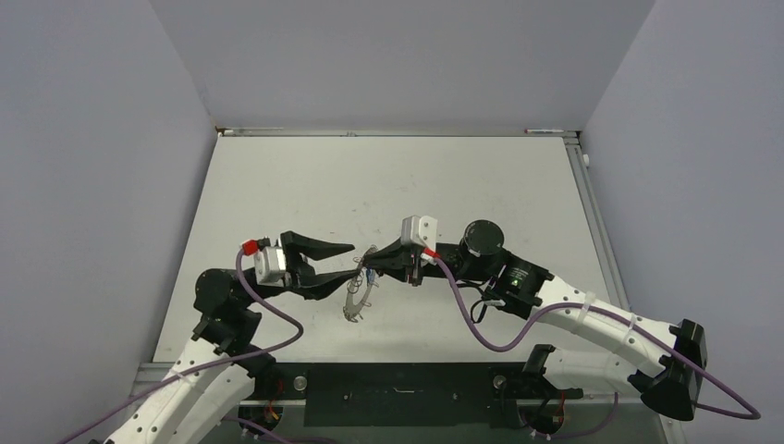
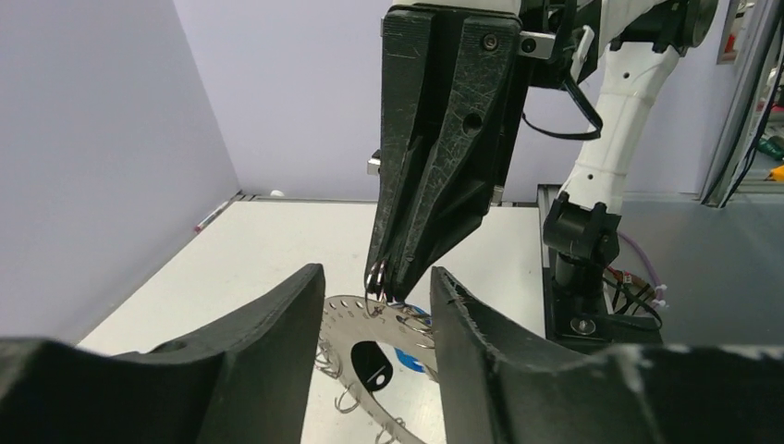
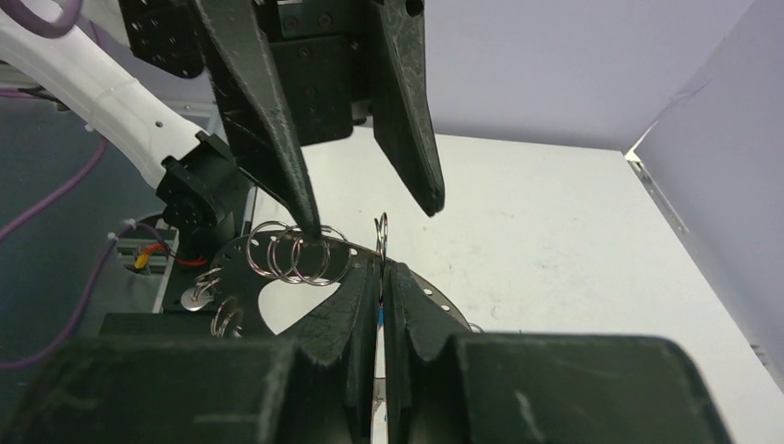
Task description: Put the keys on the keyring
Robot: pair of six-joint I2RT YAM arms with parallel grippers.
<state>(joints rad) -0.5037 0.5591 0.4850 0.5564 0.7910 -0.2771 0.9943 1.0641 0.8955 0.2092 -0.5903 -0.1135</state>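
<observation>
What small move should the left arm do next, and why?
Probably lower the left gripper a little and close its jaws on the rim of the keyring, to steady it. The jaws stand open over the ring, while the right gripper is shut on a small wire loop.

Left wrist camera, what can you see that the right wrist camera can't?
Only the left wrist view shows the right gripper from outside, shut, its tip at the rim of the keyring. Only the right wrist view shows the left gripper from outside, open, beside three overlapping wire loops. Both show the keyring, the small wire loop the right gripper pinches, and the white table.
</observation>
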